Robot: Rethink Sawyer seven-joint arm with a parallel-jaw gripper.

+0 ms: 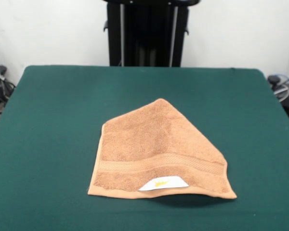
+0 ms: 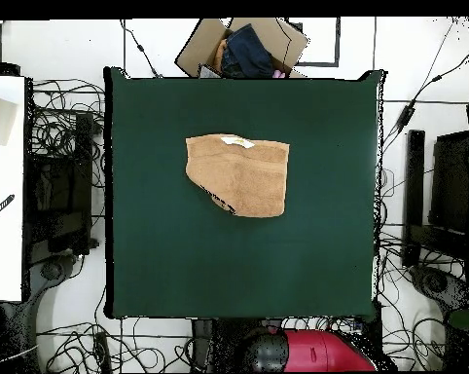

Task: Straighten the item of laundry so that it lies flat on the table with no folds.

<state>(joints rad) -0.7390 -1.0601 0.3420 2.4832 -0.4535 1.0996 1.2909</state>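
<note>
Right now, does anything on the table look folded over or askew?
Yes. The towel is not flat: a far corner is folded over, giving it a pointed outline instead of a rectangle. It also sits slightly skewed on the table. The end effector is out of sight.

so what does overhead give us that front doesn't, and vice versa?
Overhead only: the red arm base at the bottom edge, a cardboard box with dark cloth past the table's opposite edge, and cables on the floor. Front only: the black pedestal and the towel's woven band. Both: the folded towel with its white label on the green table. Gripper in neither.
</note>
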